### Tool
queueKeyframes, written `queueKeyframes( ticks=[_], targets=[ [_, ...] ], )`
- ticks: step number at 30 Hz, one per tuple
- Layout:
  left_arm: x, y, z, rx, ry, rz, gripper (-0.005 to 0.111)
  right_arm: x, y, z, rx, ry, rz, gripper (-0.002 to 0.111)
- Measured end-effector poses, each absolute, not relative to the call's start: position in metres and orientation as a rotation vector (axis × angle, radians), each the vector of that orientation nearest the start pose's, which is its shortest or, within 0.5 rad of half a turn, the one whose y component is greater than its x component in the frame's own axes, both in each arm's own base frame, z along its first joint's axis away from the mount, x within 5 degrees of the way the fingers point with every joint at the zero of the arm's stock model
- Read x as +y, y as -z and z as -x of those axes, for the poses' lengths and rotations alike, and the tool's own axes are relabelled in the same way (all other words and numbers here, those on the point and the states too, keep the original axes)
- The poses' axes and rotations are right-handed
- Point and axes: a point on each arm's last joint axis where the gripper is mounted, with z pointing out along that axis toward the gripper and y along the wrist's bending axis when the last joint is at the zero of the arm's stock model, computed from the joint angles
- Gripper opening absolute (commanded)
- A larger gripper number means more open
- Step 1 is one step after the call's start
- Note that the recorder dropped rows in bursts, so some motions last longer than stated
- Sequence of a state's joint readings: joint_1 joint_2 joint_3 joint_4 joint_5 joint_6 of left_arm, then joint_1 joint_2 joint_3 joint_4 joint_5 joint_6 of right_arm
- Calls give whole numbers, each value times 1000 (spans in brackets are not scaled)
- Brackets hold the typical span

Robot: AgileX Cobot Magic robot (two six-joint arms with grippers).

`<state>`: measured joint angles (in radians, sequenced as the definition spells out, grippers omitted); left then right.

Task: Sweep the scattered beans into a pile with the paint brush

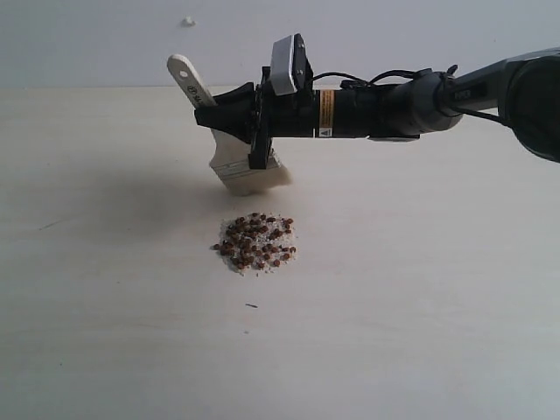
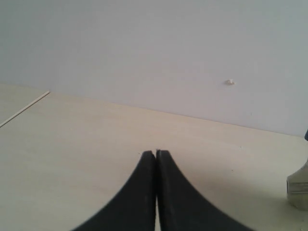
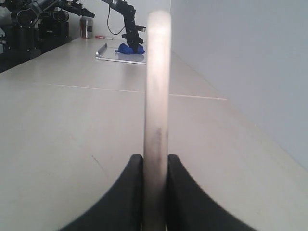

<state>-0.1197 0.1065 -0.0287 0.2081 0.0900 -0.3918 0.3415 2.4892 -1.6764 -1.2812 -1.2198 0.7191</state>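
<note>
Right gripper (image 1: 214,112) clamps the paint brush (image 1: 249,175) up-frame of the pile (image 1: 255,241) — lower gently, nudge fringe beans (image 1: 216,248) inward; left gripper (image 2: 155,155) pressed together.

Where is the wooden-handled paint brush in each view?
Exterior view: the flat paint brush with whitish bristles and pale wooden handle is upper middle, tilted, bristles down.
Left wrist view: only its bristle end, at the right edge.
Right wrist view: its handle, edge-on, centre, clamped in the right gripper.
Shared landmark: small white fleck on the wall, in exterior and left wrist views.
</note>
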Motion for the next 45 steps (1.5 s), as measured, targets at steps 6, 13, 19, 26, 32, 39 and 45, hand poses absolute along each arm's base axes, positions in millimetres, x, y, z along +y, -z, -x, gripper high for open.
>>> queueKeyframes(
  ticks=[6, 13, 19, 26, 32, 39, 45],
  targets=[
    [-6, -209, -64, 1652, 216, 68, 0, 243, -106, -428, 1284, -1120, 1251, 0],
    [-6, -209, -64, 1652, 216, 68, 0, 243, -108, -425, 1301, -1141, 1281, 0],
    [-6, -209, -64, 1652, 216, 68, 0, 243, -139, -427, 1159, -1024, 1313, 0],
    [-6, -209, -64, 1652, 216, 68, 0, 243, -130, -429, 1151, -1009, 1292, 0],
    [-6, -209, -64, 1652, 216, 68, 0, 250, -121, -425, 1156, -1025, 1304, 0],
    [-6, -209, -64, 1652, 216, 68, 0, 260, -119, -418, 1186, -1084, 1317, 0],
    [-6, -209, -64, 1652, 216, 68, 0, 260, -116, -415, 1226, -1117, 1342, 0]
  ],
)
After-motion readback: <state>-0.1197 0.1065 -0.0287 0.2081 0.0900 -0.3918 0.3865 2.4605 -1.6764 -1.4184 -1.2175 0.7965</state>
